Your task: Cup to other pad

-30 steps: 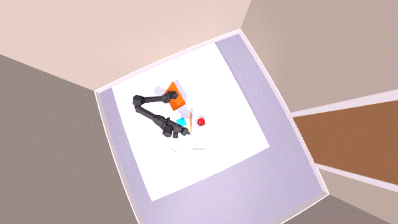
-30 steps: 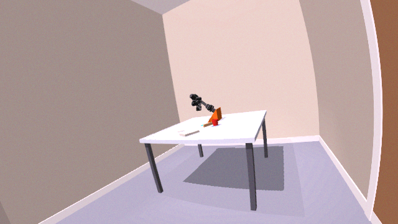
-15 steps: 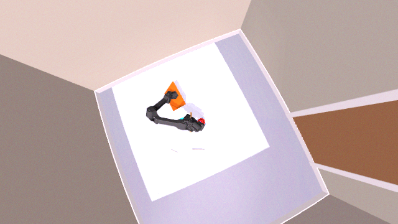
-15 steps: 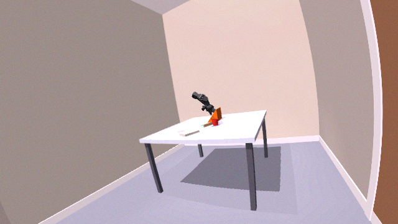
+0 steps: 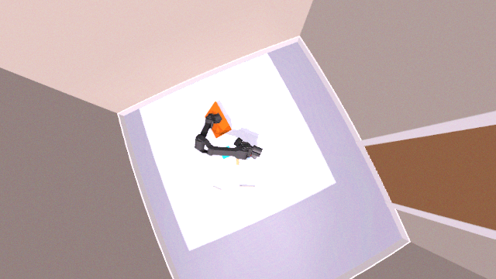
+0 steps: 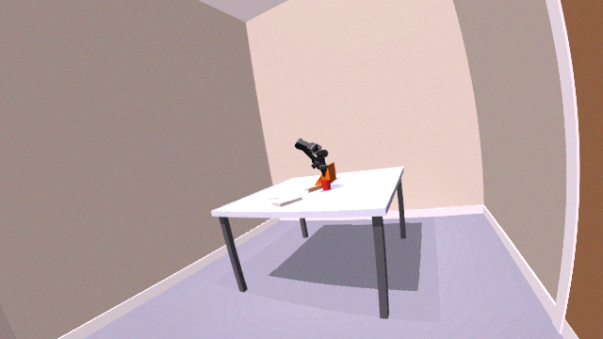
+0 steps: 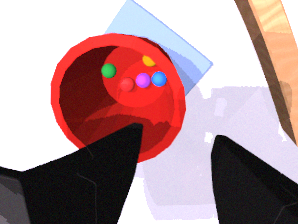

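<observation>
One cup (image 7: 119, 96), five marbles (image 7: 143, 80), one pad (image 7: 166, 39)

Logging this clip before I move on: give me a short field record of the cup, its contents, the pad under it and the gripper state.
cup: red cup, upright, seen from above
contents: marbles inside, green, red, magenta, blue, orange
pad: pale blue pad beneath the cup
gripper: gripper above the cup, partly closed, holding nothing
fingers: left finger overlaps the cup rim in view; right finger beside it
</observation>
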